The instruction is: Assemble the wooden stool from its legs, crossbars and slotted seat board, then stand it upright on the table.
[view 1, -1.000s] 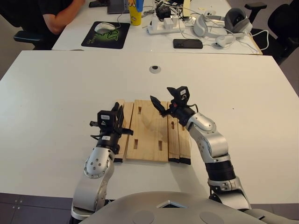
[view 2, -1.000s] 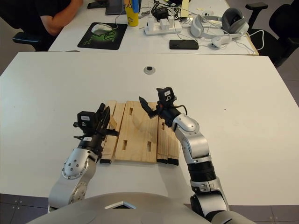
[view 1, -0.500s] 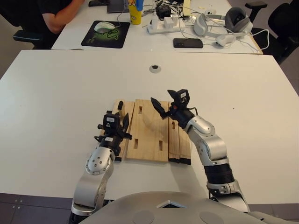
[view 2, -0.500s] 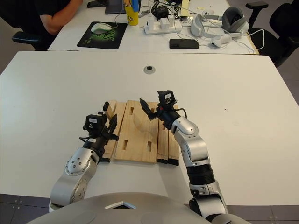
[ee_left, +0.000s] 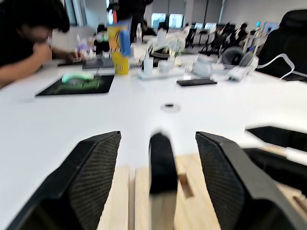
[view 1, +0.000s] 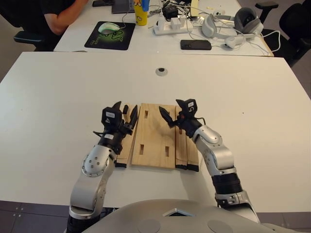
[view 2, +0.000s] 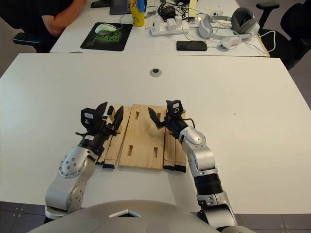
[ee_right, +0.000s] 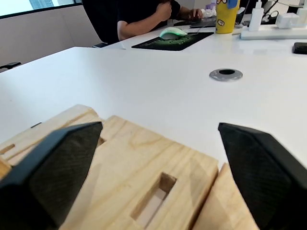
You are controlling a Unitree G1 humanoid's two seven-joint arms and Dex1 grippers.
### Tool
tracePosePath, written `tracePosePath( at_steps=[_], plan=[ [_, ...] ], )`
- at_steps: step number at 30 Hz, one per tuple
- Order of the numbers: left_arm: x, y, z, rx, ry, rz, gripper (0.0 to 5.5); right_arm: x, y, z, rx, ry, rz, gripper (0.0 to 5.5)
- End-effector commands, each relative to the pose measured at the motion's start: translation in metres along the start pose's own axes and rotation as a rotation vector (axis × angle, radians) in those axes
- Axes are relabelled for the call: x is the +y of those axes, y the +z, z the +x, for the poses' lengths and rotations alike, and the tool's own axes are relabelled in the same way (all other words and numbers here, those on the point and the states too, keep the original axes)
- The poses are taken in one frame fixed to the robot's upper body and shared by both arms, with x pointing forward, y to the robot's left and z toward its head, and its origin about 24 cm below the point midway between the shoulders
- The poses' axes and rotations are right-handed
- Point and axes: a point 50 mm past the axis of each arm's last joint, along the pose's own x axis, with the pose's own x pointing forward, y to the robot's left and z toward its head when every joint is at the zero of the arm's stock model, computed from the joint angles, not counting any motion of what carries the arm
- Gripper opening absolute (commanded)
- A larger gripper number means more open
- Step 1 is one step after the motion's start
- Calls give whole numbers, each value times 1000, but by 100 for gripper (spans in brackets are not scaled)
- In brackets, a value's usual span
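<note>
**Both grippers open over the flat-lying stool parts**

The left gripper (view 1: 125,108) hovers low with its two fingers (ee_left: 93,168) spread wide. Directly between them sits the black-capped top of an upright wooden piece; the left wrist view is blurred, and I cannot tell whether either finger touches it. That piece stands separately from the left pair of legs (view 1: 125,148), which lie flat side by side and run from under this gripper back toward the robot.

Just to the gripper's right, touching that pair, the slotted seat board (view 1: 154,136) lies flat on the white table (view 1: 58,97), slots facing up.

The right gripper (view 1: 170,108) is also open, holding nothing. It hangs over the board's far right corner, one finger above the board and the other above the right pair of legs (view 1: 187,151). Those legs lie flat against the board's right edge, under and behind this gripper, with black feet at their near ends.

Well beyond both grippers, a round grommet (view 1: 161,72) sits in the tabletop.
</note>
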Motion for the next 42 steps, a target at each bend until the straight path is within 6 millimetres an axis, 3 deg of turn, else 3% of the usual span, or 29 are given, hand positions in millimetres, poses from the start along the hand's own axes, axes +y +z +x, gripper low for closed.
tracePosePath(
  at_steps=[1,4,11,24,33,37,41,42],
  plan=[
    [3,22,6,-49,-59,48,290,-2,-12,-2,1,-60,20,448],
    [5,37,12,-85,-73,53,290,-3,-18,-3,-1,-88,27,448],
    [19,69,49,-107,-69,-32,200,-6,-14,2,-44,-122,27,448],
    [17,52,56,46,-118,-139,5,-11,-8,8,-77,-149,19,448],
    [15,71,62,-51,-130,-122,3,-10,-8,6,-77,-152,18,448],
    [13,30,54,73,-124,-106,3,-10,-6,8,-73,-134,6,448],
    [14,-24,40,259,-104,-100,3,-10,-3,9,-73,-111,-4,448],
    [15,-27,39,257,-98,-100,3,-10,-2,8,-73,-111,-6,448]
  ],
)
